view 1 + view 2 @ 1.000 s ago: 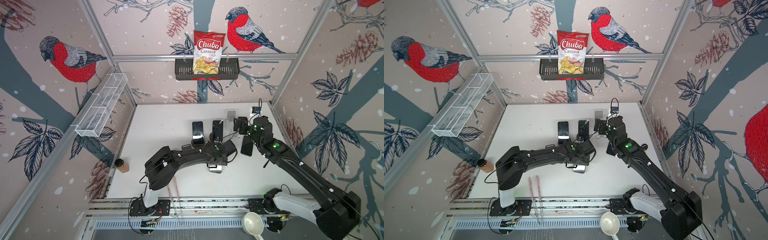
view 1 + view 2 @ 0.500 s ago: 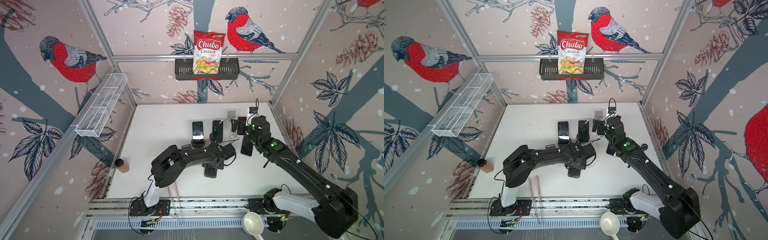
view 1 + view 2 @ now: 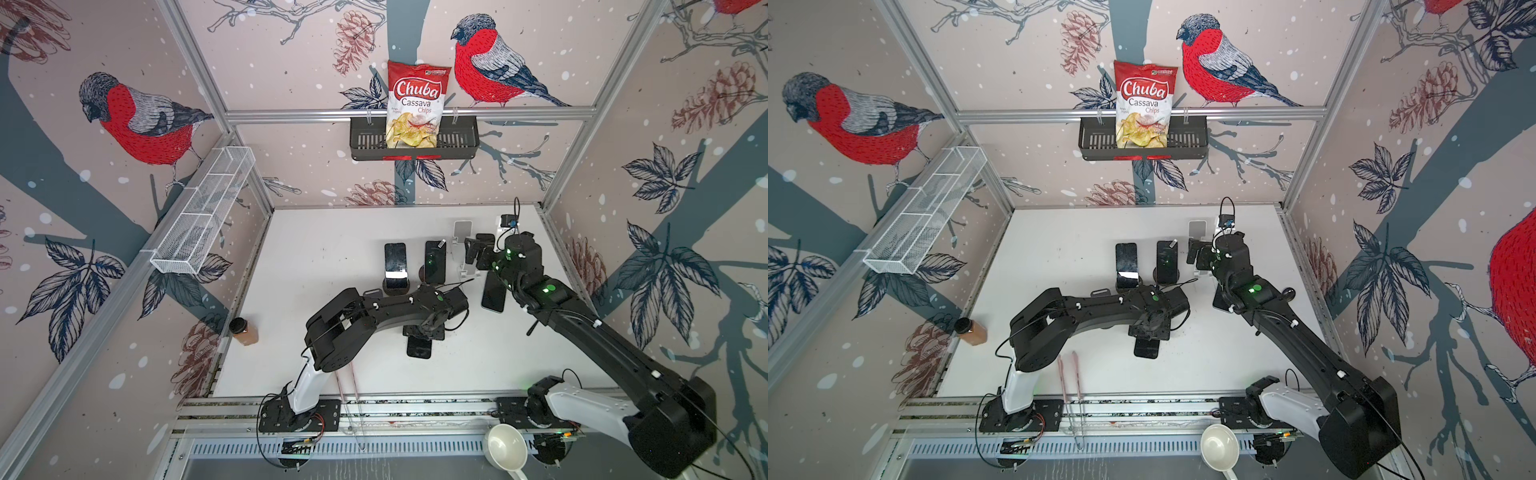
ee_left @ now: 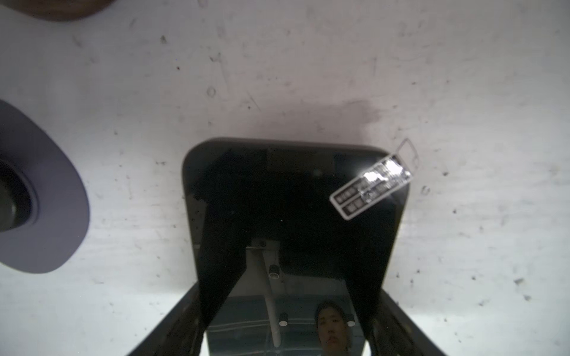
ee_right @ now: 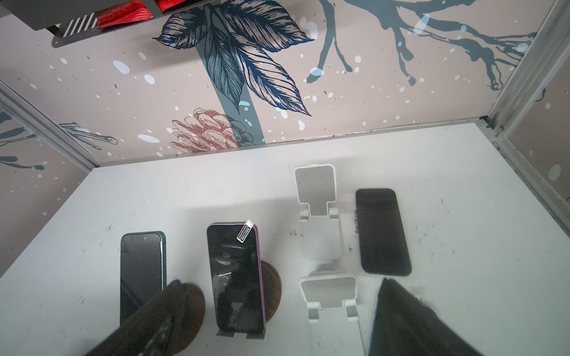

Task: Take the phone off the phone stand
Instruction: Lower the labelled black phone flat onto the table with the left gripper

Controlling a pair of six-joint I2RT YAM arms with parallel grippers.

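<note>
My left gripper is shut on the edges of a black phone with a small sticker, seen close up in the left wrist view as phone, low over the white table near its middle. Behind it, a teal phone and a purple-cased phone lean on round wooden phone stands. My right gripper is open and holds nothing, above two white stands that carry no phone. Another black phone lies flat beside them.
A brown jar stands at the table's left edge. Thin tongs and a white ladle lie at the front rail. A wire basket hangs on the left wall, a black basket with a chips bag on the back wall.
My left gripper has carried the black phone a little toward the table's front and left, its elbow swinging right. The right gripper has hardly shifted.
</note>
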